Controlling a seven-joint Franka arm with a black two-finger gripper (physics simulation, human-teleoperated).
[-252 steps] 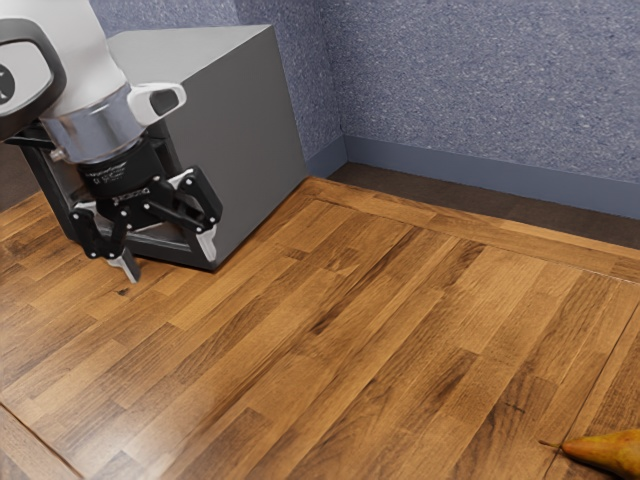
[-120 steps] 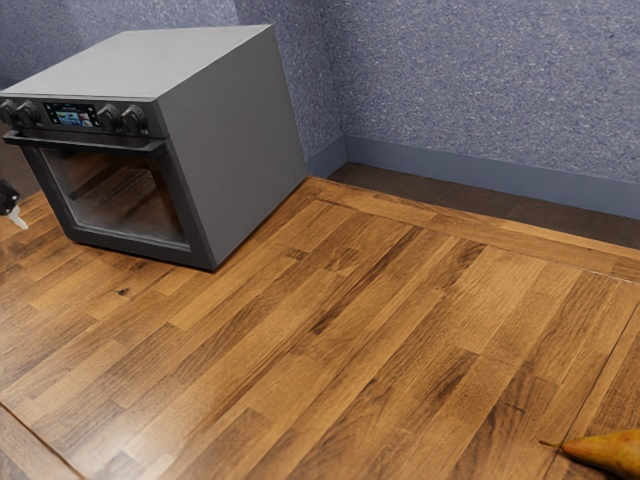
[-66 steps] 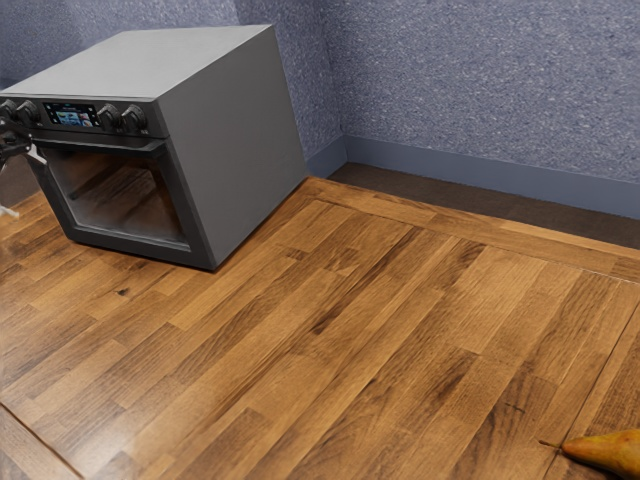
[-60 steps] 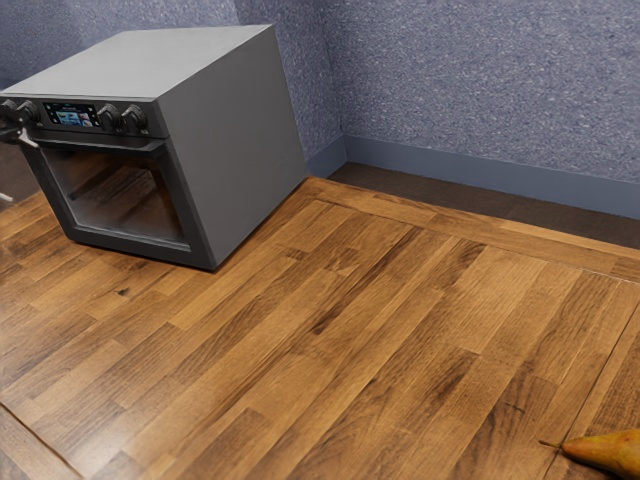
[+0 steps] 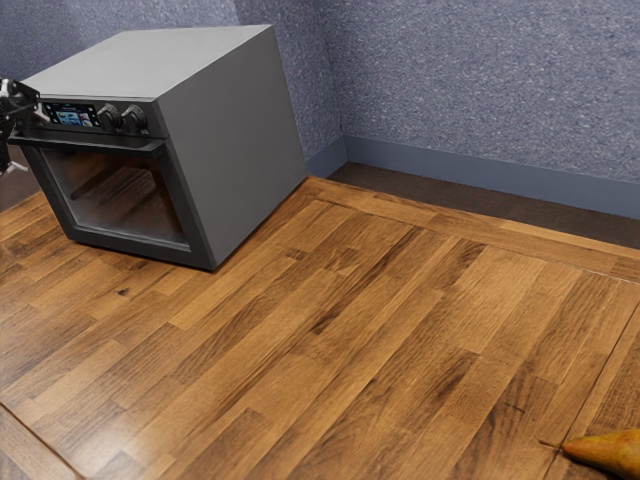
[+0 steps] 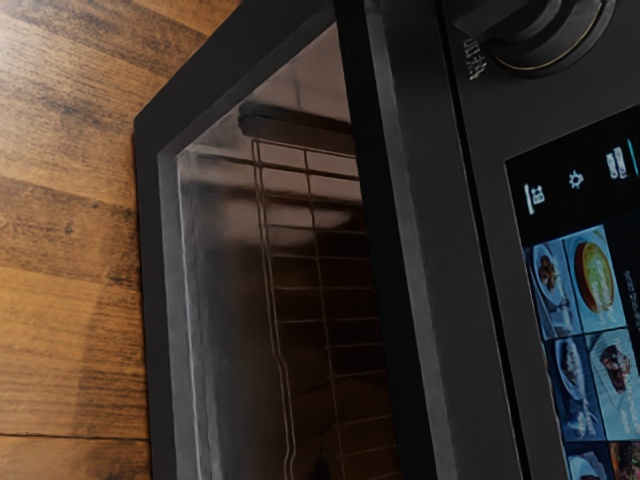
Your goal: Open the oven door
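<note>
At the exterior view's left edge my gripper (image 5: 26, 142) is partly cut off, its two fingers spread apart near the left end of the oven handle (image 5: 100, 145). One fingertip shows beside the control panel above the handle's level, the other below it. Whether either touches the bar cannot be told. The grey oven's door (image 5: 125, 200) is shut, with its dark glass facing out. In the wrist view the black handle (image 6: 385, 240) crosses between the door glass (image 6: 240, 300) and the control panel's display (image 6: 590, 300); a wire rack is visible through the glass.
Round knobs (image 5: 133, 120) jut from the oven's front above the handle. A pear (image 5: 605, 452) lies at the exterior view's lower right on the wooden table (image 5: 350, 330). A speckled blue wall (image 5: 480, 90) stands behind.
My gripper left its place before the oven toward the exterior view's left, came back at that edge, and has since risen slightly beside the handle's end. The door has not moved.
</note>
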